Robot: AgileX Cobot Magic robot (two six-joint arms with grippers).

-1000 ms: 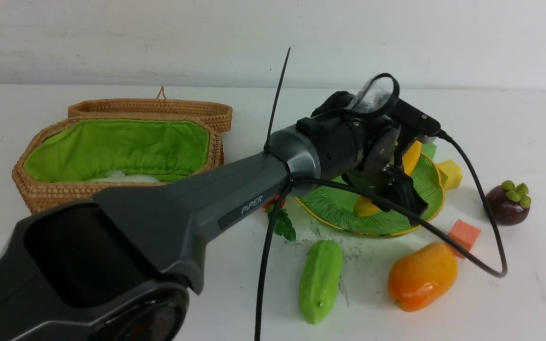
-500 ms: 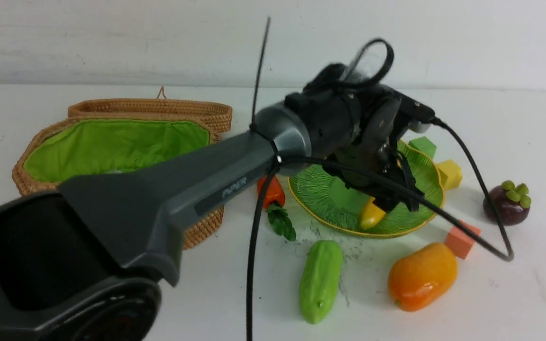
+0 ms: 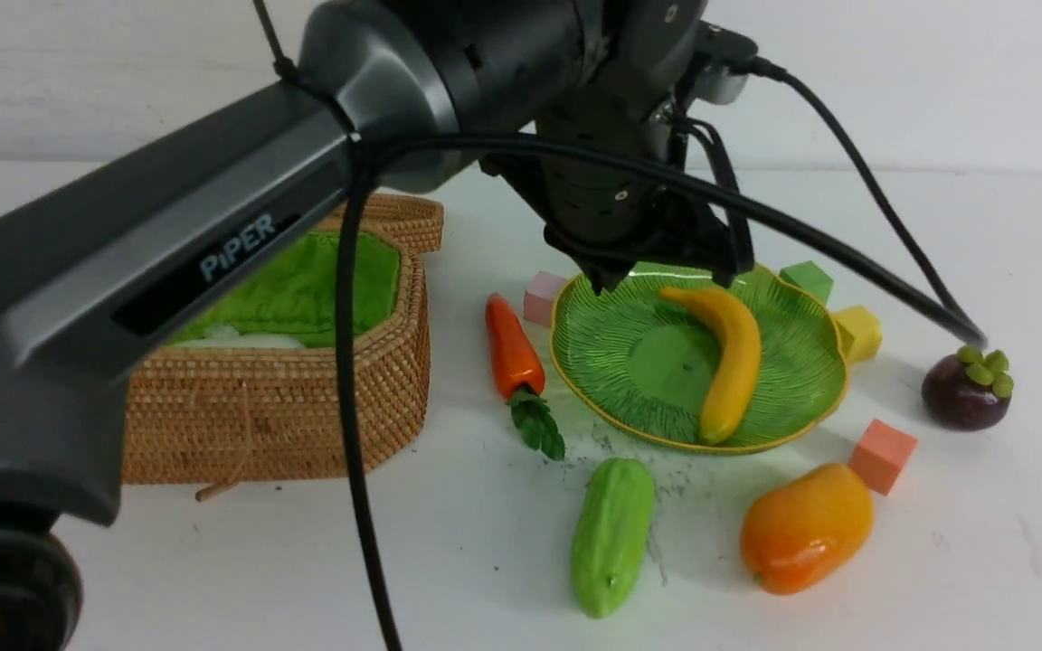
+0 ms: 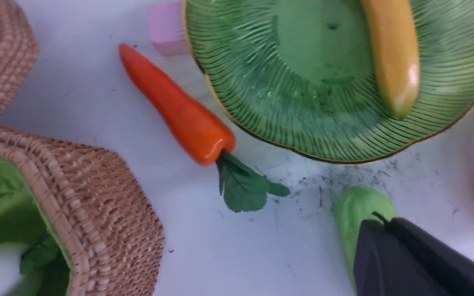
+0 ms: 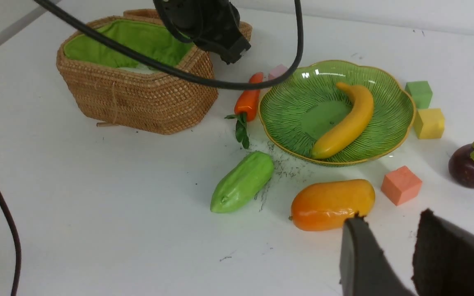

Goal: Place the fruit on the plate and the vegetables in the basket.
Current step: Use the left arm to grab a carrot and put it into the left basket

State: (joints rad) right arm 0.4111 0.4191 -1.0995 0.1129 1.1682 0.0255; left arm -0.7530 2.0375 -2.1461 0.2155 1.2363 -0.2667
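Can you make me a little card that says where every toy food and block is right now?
banana: lying on the plate
radish: inside the basket, mostly hidden
carrot: on the table, between basket and plate
gourd: on the table, in front of the plate
mango: on the table, right of the gourd
mangosteen: on the table, right of the plate
blocks: pink block, green block, yellow block, orange block, all near the plate's rim

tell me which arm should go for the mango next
Right, probably: the right pincer, open, is high above the table, while the left pincer hangs raised near the plate.
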